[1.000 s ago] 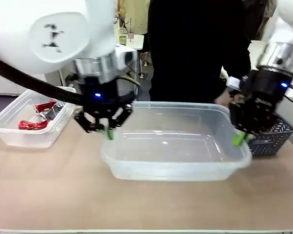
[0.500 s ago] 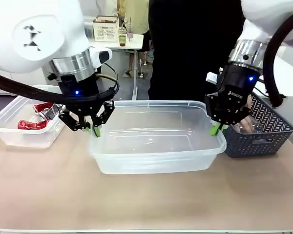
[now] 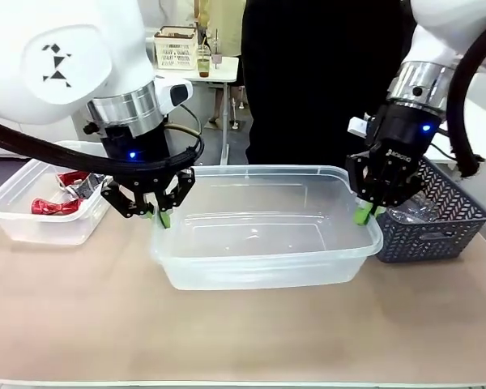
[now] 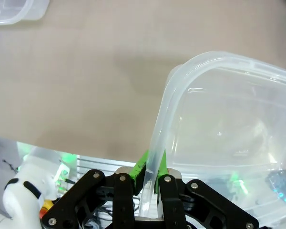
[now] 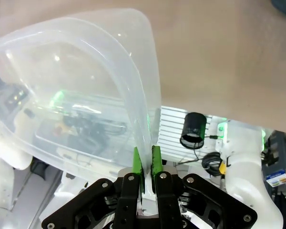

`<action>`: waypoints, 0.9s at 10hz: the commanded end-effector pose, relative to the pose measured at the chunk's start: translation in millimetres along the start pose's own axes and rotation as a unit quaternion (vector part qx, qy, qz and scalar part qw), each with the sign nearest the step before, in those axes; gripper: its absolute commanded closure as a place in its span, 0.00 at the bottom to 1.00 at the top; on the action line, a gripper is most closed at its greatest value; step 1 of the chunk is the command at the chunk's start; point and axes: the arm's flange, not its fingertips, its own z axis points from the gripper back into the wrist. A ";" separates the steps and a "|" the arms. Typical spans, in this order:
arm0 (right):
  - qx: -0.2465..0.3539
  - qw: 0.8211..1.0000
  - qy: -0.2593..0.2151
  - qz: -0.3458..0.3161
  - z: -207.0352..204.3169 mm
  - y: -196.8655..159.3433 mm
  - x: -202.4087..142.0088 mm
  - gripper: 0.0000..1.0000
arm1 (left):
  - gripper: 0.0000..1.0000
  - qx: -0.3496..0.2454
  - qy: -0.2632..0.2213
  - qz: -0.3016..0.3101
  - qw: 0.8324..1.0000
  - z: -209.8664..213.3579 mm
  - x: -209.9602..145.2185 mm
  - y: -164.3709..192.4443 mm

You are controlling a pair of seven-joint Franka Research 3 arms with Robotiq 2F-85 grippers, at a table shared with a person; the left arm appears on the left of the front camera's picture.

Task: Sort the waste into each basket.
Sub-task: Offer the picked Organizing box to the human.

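Left gripper (image 3: 160,217) and right gripper (image 3: 363,215) are pinching the tub's (image 3: 259,271) ends at table (image 3: 227,340) centre; uneven pulling risks twisting it loose.

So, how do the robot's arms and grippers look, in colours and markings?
The left arm and right arm are white with rounded shells; the left one carries a black figure of triangles. Each wrist has a silver ring and a blue light. The left gripper and right gripper are black, with green pads on the fingers. A thick black cable runs beside each arm.

White arms (image 3: 57,57), black grippers (image 3: 161,218) — green pads (image 4: 142,164), blue lights (image 3: 130,154).
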 end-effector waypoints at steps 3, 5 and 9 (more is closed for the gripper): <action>0.006 1.000 -0.004 -0.002 -1.3 -2.1 -2.8 1.00 | 1.00 0.002 -0.002 0.010 1.000 3.7 0.6 0.6; 0.006 1.000 -0.004 -0.002 -1.3 -2.1 -2.8 1.00 | 1.00 0.002 -0.002 0.010 1.000 3.7 0.6 0.6; 0.006 1.000 -0.004 -0.002 -1.3 -2.1 -2.8 1.00 | 1.00 0.002 -0.002 0.010 1.000 3.7 0.6 0.6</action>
